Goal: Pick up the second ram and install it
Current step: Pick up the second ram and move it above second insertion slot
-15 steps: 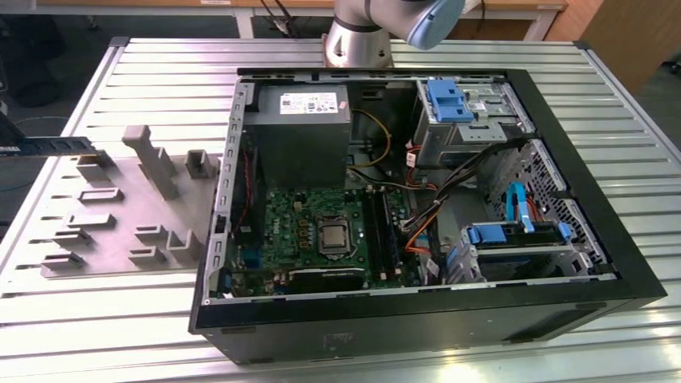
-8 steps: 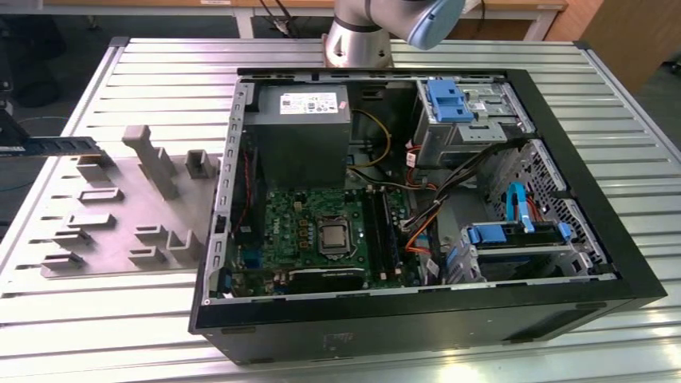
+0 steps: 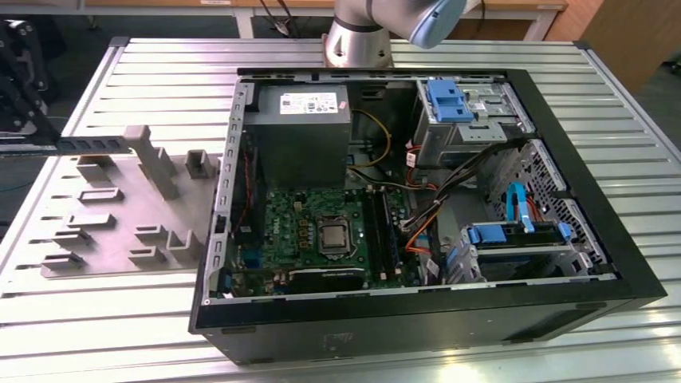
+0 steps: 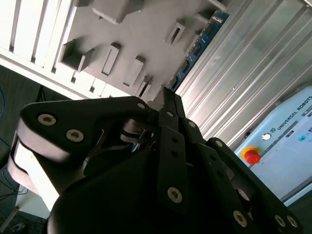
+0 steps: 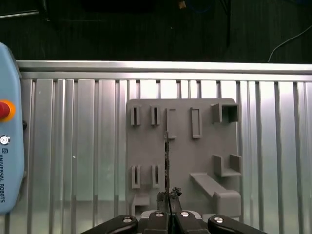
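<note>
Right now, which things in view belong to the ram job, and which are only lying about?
Job: second ram, held in the gripper; green motherboard in the open computer case.
Lying about: grey holder tray; teach pendant; power supply.

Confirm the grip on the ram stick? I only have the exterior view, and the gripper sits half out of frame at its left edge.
Observer: In the second wrist view the gripper is shut near the middle of the ram stick. The rest juts out on both sides of it.
Operator: Where's the stick relative to the tray?
Observer: In the first wrist view it shows edge-on above the grey tray, with one end at one of its slots.
Operator: Anything else close by?
Observer: A pale blue control box with a red button lies on the table beside the tray.
</note>
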Tool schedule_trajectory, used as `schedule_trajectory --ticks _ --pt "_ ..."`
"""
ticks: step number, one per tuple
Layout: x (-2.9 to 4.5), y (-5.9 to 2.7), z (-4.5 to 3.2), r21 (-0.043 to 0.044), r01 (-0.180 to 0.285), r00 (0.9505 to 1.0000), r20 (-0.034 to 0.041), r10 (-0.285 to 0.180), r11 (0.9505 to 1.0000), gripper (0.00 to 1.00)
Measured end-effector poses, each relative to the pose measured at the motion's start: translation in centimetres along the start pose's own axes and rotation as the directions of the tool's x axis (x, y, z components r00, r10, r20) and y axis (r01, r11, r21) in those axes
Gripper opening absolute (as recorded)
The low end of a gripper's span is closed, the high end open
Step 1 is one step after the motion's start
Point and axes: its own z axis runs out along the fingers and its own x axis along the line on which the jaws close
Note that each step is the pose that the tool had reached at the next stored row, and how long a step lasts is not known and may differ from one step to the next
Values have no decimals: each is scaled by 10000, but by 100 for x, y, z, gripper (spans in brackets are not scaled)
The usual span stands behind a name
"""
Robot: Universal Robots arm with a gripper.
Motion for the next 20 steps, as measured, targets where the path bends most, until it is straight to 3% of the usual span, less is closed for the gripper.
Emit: schedule_trajectory --ticks 11,20 --pt "-8 -486 -21 -4 0 10000 1 0 10000 11" --pt "-11 -492 -79 -5 1 10000 31 -1 10000 11"
